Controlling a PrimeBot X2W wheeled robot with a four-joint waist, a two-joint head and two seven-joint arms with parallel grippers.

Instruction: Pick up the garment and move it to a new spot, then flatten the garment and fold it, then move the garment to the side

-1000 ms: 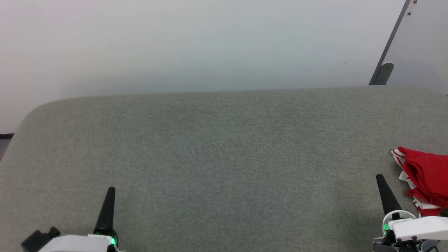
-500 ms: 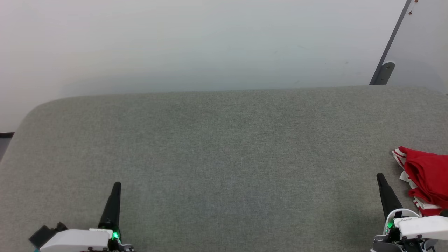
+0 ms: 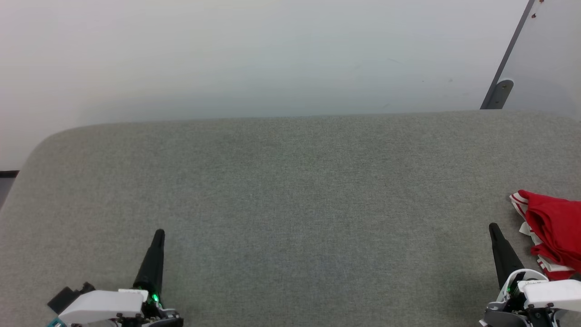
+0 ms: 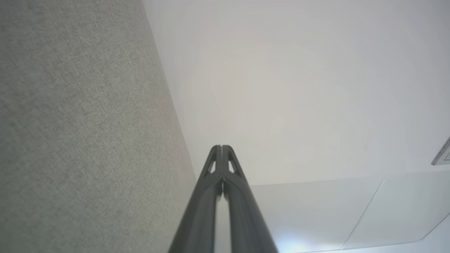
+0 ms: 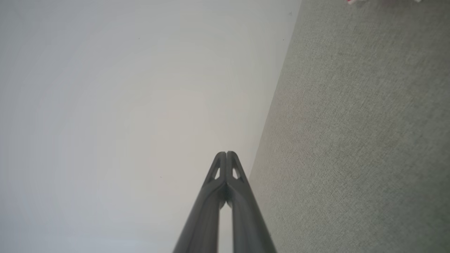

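Note:
The garment (image 3: 554, 227), red with red-and-white striped trim and bits of white, lies bunched at the right edge of the grey fabric surface (image 3: 290, 190), partly cut off by the frame. My right gripper (image 3: 492, 226) stands just left of it, shut and holding nothing, a small gap from the cloth. My left gripper (image 3: 159, 233) is at the lower left, shut and empty. In the left wrist view the left gripper (image 4: 221, 146) has its two fingers pressed together. The right gripper (image 5: 226, 152) looks the same in the right wrist view, where a sliver of the garment (image 5: 352, 1) shows at the top edge.
A pale wall (image 3: 254, 59) rises behind the surface's far edge. A grey slanted post with a bracket (image 3: 499, 91) stands at the far right. The surface's rounded left corner (image 3: 41, 145) drops to a dark floor strip.
The left gripper has moved forward and a little right over the surface. The right gripper has only turned a little. The garment lies as before.

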